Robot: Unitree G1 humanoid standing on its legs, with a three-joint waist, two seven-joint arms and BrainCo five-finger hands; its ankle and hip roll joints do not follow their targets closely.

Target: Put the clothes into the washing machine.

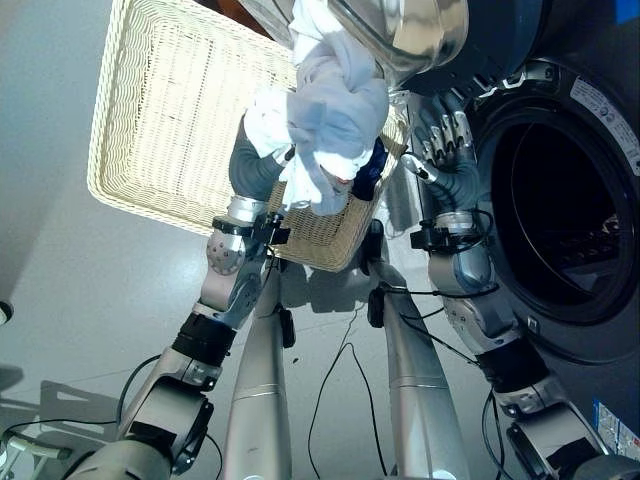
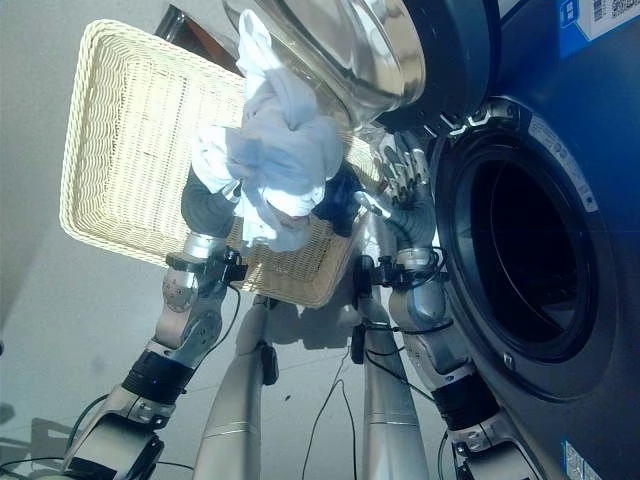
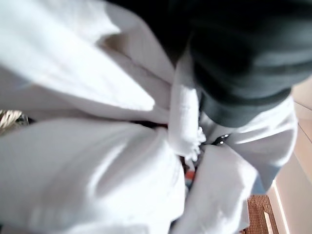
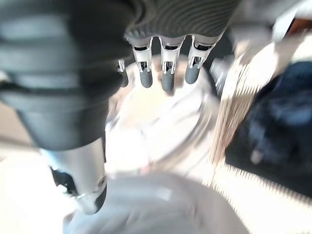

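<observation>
Clothes (image 1: 325, 120), a white and pale blue bundle, hang at upper centre of the frame over the near corner of the wicker basket (image 1: 160, 120). The left hand (image 1: 262, 165) is buried in the bundle, so its grip cannot be told. The right hand (image 1: 445, 150), fingers straight and empty, sits right of centre beside the washing machine (image 1: 560, 210), whose door (image 1: 420, 30) stands open at the top.

White clothes (image 1: 330, 120), cream woven basket (image 1: 170, 110), dark blue washing machine (image 2: 560, 290).
</observation>
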